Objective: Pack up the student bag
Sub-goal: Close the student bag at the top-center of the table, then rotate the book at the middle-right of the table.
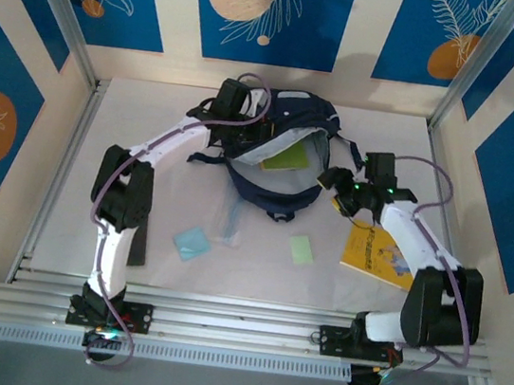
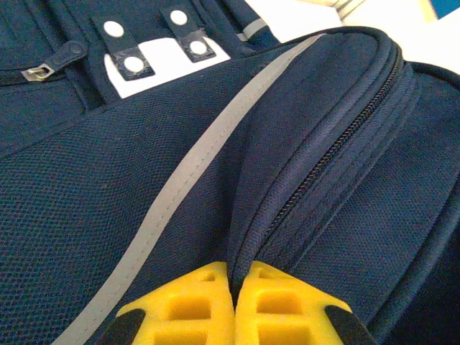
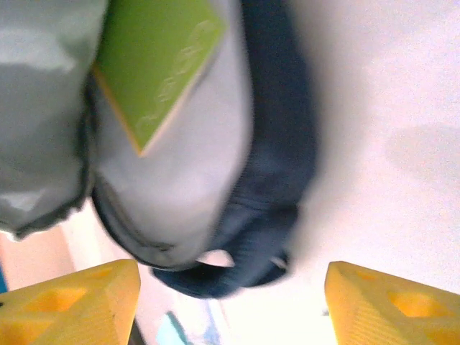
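Tooling on your rig, two items. Item one, your left gripper (image 2: 233,309): yellow fingertips (image 2: 194,313) pressed together with no gap between them, nipping a raised ridge of navy fabric on the student bag (image 2: 129,215). A black zip (image 2: 338,136) runs away just right of the tips, a grey stripe (image 2: 183,176) runs away just left of them, and snap tabs (image 2: 118,43) lie at the far end of its view. From overhead you see this gripper at the bag's far rim, with the mouth of the bag gaping toward your right arm. Item two, your right gripper (image 3: 230,309): jaws spread wide, one yellow finger (image 3: 72,305) at each lower corner of its view, nothing between them and nothing touched. Ahead of it, apart from the tips, lies the bag's open mouth with pale grey lining and a green book (image 3: 154,65) resting inside; that picture is blurred. Loose stock on the table (image 1: 255,274), overhead view: yellow book (image 1: 377,257) partly under your right forearm, behind that gripper; small green pad (image 1: 302,249) and pale blue pad (image 1: 193,241) nearer the bases; clear plastic piece (image 1: 231,222) just beside the blue one.
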You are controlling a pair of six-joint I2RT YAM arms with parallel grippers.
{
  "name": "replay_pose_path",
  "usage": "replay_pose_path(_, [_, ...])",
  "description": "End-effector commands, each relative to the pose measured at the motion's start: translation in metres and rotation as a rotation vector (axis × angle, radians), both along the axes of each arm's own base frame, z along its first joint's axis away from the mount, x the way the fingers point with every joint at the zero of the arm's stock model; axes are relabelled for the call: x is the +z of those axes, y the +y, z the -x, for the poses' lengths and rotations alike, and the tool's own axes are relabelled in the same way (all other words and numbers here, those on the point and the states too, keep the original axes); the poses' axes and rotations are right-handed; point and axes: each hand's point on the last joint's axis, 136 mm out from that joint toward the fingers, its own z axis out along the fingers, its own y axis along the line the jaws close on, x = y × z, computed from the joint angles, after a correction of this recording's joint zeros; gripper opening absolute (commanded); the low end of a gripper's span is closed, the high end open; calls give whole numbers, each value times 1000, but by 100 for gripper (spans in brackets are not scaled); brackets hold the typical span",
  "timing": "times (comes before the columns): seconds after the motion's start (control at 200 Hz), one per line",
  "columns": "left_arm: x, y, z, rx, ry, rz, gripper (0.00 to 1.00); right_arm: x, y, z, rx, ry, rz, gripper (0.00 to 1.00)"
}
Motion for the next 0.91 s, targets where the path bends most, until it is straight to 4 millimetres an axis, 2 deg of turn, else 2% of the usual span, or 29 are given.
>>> replay_pose_path(0.0, [21, 40, -8, 99, -74, -94, 0, -33, -33, 58, -75, 205, 62, 71])
replay_pose_path(0.06, [15, 42, 1, 87, -51, -116, 1, -37, -40, 69, -133, 225, 42, 74])
replay_pose_path(0.135, [10, 40, 15, 69, -27, -125, 21, -42, -45, 83, -192, 255, 25, 81])
replay_pose_path(0.17, [9, 39, 21, 62, -22, -129, 31, -44, -48, 90, -211, 269, 31, 85])
replay_pose_path(0.185, [8, 39, 25, 58, -19, -133, 35, -45, -50, 93, -220, 278, 37, 92])
replay_pose_path(0.205, [8, 39, 29, 57, -18, -138, 40, -46, -53, 98, -236, 296, 46, 93])
replay_pose_path(0.23, [8, 40, 33, 59, -18, -147, 44, -48, -57, 104, -257, 317, 59, 94])
replay_pose_path(0.255, [9, 41, 37, 63, -20, -156, 49, -49, -60, 110, -275, 333, 70, 100])
replay_pose_path(0.345, [12, 44, 51, 72, -36, -171, 60, -51, -70, 128, -355, 384, 69, 99])
replay_pose_path(0.445, [19, 42, 65, 71, -58, -141, 61, -54, -77, 142, -459, 416, 12, 99])
replay_pose_path(0.565, [22, 35, 79, 63, -67, -101, 61, -60, -85, 146, -526, 408, -8, 99])
replay_pose_path(0.725, [20, 23, 88, 43, -55, -52, 61, -73, -94, 141, -580, 433, -59, 99])
replay_pose_path(0.9, [13, 20, 93, 45, -35, -34, 61, -84, -111, 131, -682, 452, -119, 99])
